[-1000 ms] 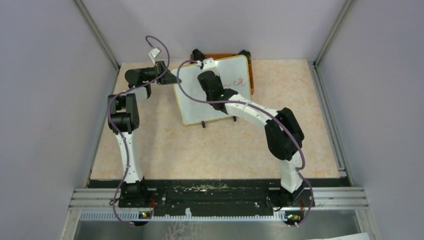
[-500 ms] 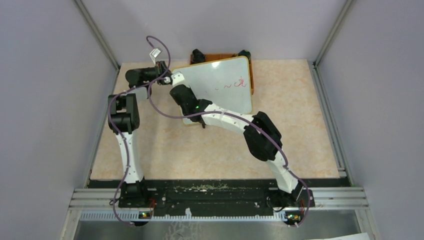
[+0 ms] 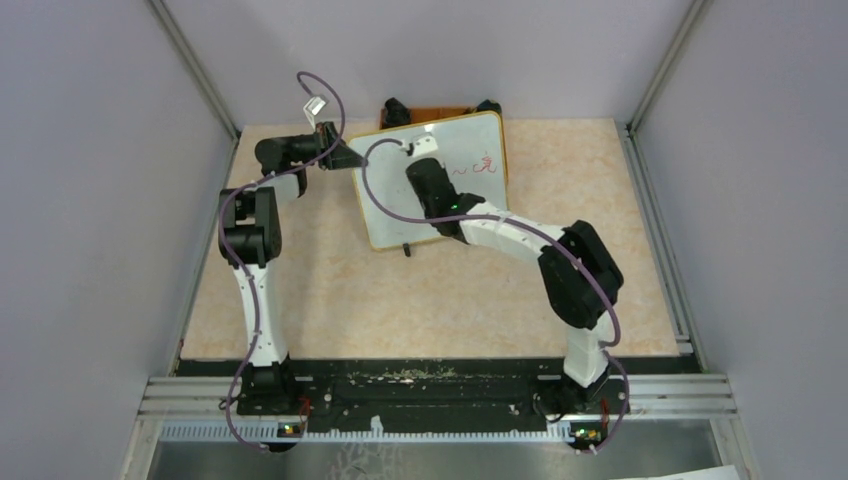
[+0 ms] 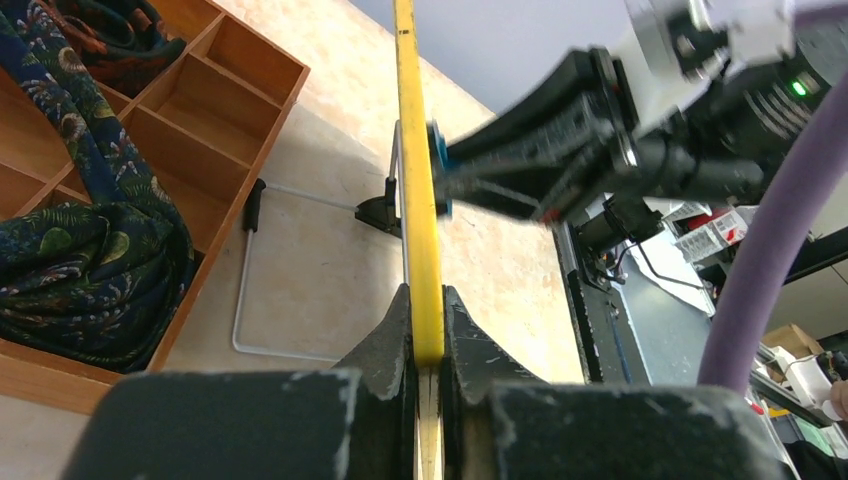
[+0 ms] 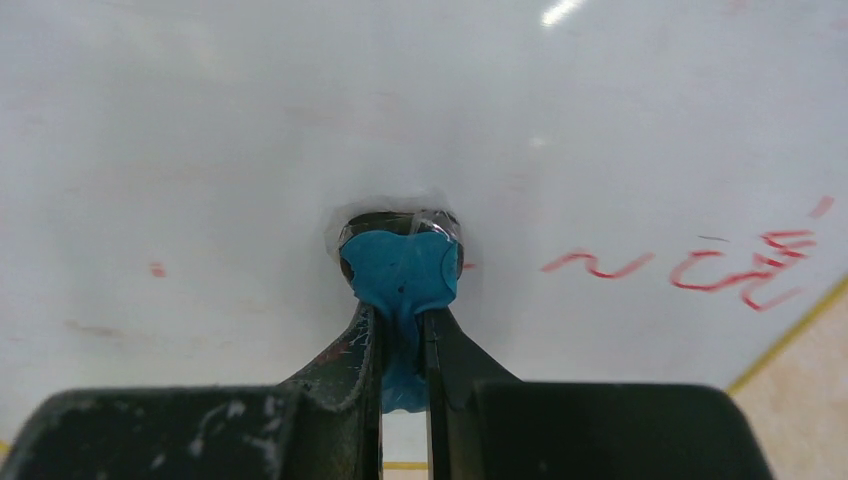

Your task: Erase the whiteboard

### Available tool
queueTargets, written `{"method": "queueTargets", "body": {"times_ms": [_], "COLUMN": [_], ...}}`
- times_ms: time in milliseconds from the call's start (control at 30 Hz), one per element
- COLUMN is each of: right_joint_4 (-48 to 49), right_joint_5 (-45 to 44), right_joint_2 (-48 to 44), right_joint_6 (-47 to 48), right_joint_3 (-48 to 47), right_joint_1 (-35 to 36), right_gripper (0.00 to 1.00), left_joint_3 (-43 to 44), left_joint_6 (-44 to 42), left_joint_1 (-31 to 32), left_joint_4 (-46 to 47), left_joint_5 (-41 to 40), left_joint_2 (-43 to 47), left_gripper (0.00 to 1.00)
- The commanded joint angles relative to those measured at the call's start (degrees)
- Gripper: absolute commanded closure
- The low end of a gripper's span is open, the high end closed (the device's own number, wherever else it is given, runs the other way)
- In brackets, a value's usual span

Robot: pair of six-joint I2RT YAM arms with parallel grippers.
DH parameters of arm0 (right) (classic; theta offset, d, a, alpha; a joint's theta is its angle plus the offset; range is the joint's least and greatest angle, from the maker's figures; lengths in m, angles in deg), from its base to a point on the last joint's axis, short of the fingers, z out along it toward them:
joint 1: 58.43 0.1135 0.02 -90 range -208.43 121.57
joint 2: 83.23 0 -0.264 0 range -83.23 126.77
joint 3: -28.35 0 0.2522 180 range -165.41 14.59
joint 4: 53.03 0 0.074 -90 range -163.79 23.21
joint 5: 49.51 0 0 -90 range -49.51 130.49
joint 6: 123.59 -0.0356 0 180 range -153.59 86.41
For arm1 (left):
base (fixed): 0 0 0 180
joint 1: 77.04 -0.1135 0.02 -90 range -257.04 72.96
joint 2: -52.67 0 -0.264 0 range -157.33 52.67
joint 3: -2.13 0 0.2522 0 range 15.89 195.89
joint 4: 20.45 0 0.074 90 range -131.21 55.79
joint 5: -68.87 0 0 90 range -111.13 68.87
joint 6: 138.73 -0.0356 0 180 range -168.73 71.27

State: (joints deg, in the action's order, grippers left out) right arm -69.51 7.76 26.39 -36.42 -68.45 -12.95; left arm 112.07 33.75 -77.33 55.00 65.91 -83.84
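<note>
From above, the large white rectangular whiteboard with rounded corners and a thin tan frame [image 3: 460,140] stands propped at the far middle of the peach marbled table [image 3: 330,300], just in front of an orange wooden tray [image 3: 440,110]. The left gripper [image 3: 345,157] holds its left edge. The right gripper [image 3: 418,153] is against its face, left of the red handwritten strokes [image 3: 485,165]. I judge the wiping is under way, with the writing not yet cleared.

The left wrist camera shows the left gripper [image 4: 425,350] pressed together on the board's thin yellowish rim [image 4: 415,150], which runs straight up like a blade. A bent white wire stand with black feet [image 4: 245,300] props the board. Beside it, the compartmented tray [image 4: 230,90] holds a dark patterned cloth [image 4: 90,230], soft and rumpled.

The right wrist camera shows the right gripper [image 5: 402,340] pinching a small blue wiping pad [image 5: 400,270], soft-looking and squashed flat on the glossy board [image 5: 200,120]. Red strokes [image 5: 740,265] lie off to the right. The next move probably calls for a firm sweep rightward over them, pad kept flat, while the left grip steadies the board.
</note>
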Motion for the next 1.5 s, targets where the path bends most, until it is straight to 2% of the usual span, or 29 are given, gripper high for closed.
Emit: {"method": "queueTargets", "body": {"times_ms": [0,233,633,800,1033,1467], "right_joint_4": [2.67,2.59,0.54,-0.23,-0.09,1.7], "right_joint_5": [-3.65,0.01,-1.16,-2.36,-3.94,-2.85], "right_joint_2": [-6.17,-5.79,5.41,7.71,7.51,-3.88], "right_joint_6": [-0.79,-2.58,-0.65,-0.23,-0.53,-1.29], "right_joint_3": [5.29,4.23,-7.75,-9.38,-6.96,2.36], "right_joint_1": [-6.35,-5.45,7.17,8.63,5.83,-6.76], "right_gripper": [1.0,1.0,1.0,1.0,1.0,1.0], "left_joint_3": [0.42,0.49,0.11,-0.07,-0.7,-1.61], "left_joint_6": [2.17,2.41,2.35,2.35,2.06,1.51], "left_joint_1": [0.73,0.81,0.82,0.79,0.81,0.36], "left_joint_4": [13.36,13.36,13.36,13.36,13.36,13.42], "left_joint_5": [16.16,16.14,16.14,16.14,16.14,16.14], "left_joint_2": [1.02,0.68,0.81,0.97,1.24,1.32], "left_gripper": [1.0,1.0,1.0,1.0,1.0,1.0]}}
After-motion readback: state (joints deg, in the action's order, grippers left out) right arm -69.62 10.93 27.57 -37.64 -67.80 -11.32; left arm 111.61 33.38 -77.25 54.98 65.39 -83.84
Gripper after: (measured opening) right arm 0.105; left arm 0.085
